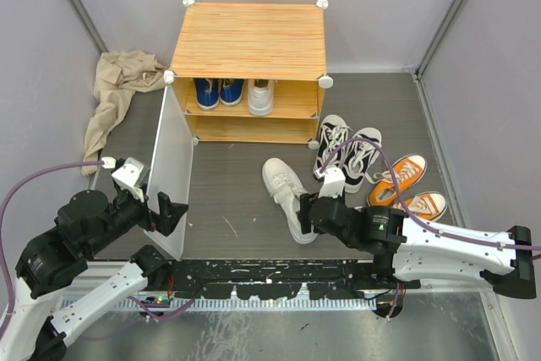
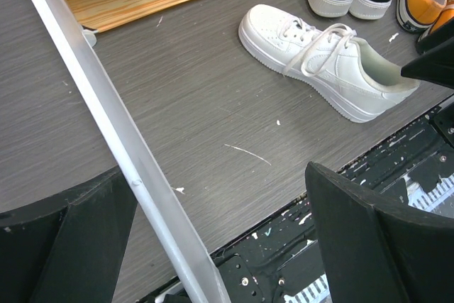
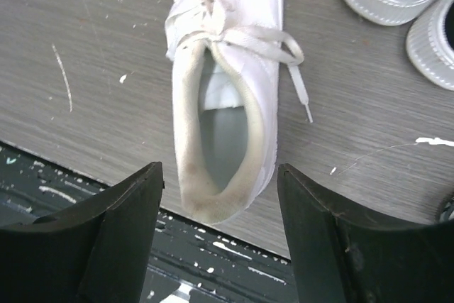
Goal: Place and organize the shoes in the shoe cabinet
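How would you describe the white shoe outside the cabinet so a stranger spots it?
Find the orange-topped cabinet. In front, left of the black pair, lies the white shoe. Its neighbours are pairs; it is single, all white.

No lettering or number is legible on the shoes [image 1: 287,196] or the shoe cabinet [image 1: 249,40]

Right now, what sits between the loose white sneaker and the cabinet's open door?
Only bare grey tabletop with a few white scuffs; the left wrist view shows it between the white sneaker and the door.
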Robot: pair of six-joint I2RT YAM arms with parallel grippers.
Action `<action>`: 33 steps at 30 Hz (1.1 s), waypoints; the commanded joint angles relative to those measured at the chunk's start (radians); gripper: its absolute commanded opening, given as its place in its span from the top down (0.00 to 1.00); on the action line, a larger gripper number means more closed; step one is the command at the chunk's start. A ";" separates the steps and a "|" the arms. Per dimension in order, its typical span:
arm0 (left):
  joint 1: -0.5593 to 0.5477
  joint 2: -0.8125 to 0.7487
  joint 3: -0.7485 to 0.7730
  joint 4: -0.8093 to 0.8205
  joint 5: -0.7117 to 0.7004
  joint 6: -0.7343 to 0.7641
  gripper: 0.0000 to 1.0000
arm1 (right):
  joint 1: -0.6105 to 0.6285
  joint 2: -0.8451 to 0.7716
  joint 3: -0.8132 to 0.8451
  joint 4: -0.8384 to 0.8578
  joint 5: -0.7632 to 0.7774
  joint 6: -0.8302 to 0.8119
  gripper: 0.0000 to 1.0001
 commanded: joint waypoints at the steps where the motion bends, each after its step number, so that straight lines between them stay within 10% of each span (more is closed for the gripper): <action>1: 0.002 0.018 -0.001 0.038 -0.014 0.004 0.02 | 0.000 0.020 0.011 -0.022 0.136 0.011 0.29; 15: 0.000 0.011 0.005 0.034 -0.011 -0.004 0.02 | -0.218 0.111 -0.174 0.251 -0.072 -0.093 0.33; 19: 0.000 0.008 0.011 0.028 -0.014 -0.005 0.02 | -0.239 0.132 -0.229 0.371 -0.203 -0.129 0.45; 26: 0.001 0.000 0.014 0.028 -0.012 -0.015 0.02 | -0.221 0.090 -0.140 0.241 -0.138 -0.048 0.96; 33: 0.001 -0.001 0.035 0.035 -0.002 -0.010 0.02 | -0.207 -0.033 0.061 0.086 0.052 0.039 0.99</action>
